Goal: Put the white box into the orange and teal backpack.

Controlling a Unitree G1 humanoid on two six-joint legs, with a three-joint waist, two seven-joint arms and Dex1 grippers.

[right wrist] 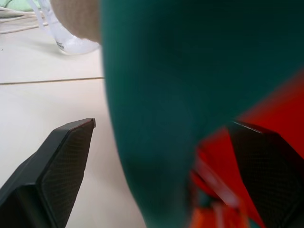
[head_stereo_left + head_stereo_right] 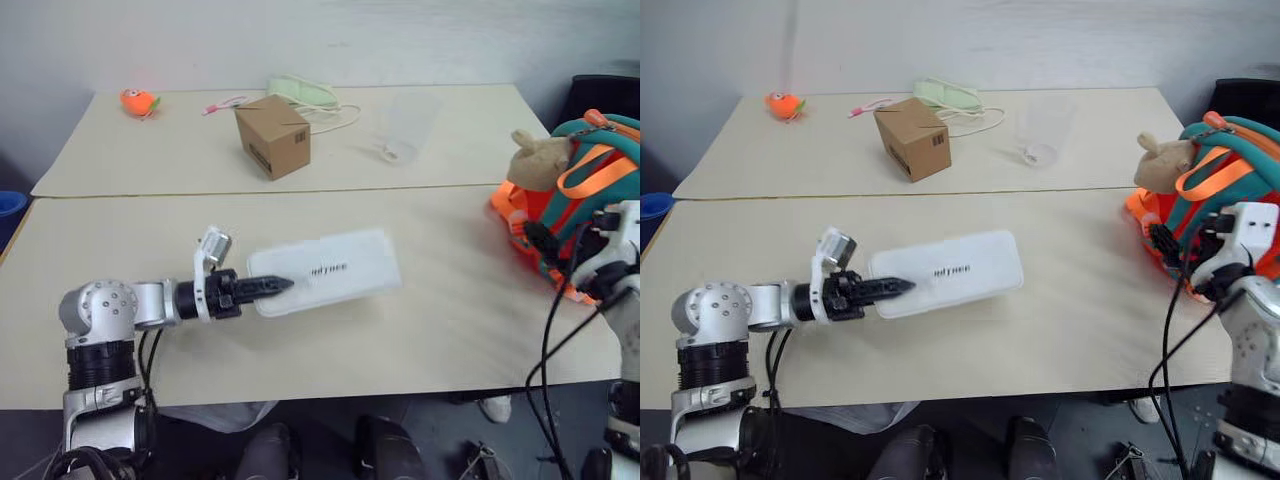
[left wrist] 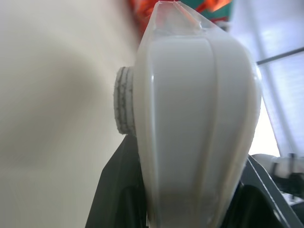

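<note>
Backpack fabric catches our eye first: the orange and teal backpack stands at the right edge of the near table, bright orange cloth with teal trim, orange webbing straps and a tan plush toy on its front; we cannot tell what lies inside it. Our right gripper is spread wide, its black textured fingers either side of a teal band of the backpack, gripping nothing. Our left gripper is clamped on the left end of the white box, a flat, smooth, glossy case with rounded corners and small dark lettering, held near the middle of the near table. On the far table we see a brown cardboard cube box, a clear plastic cup standing upright, a pale green pouch with a white cord, and a small orange toy by the far left corner.
</note>
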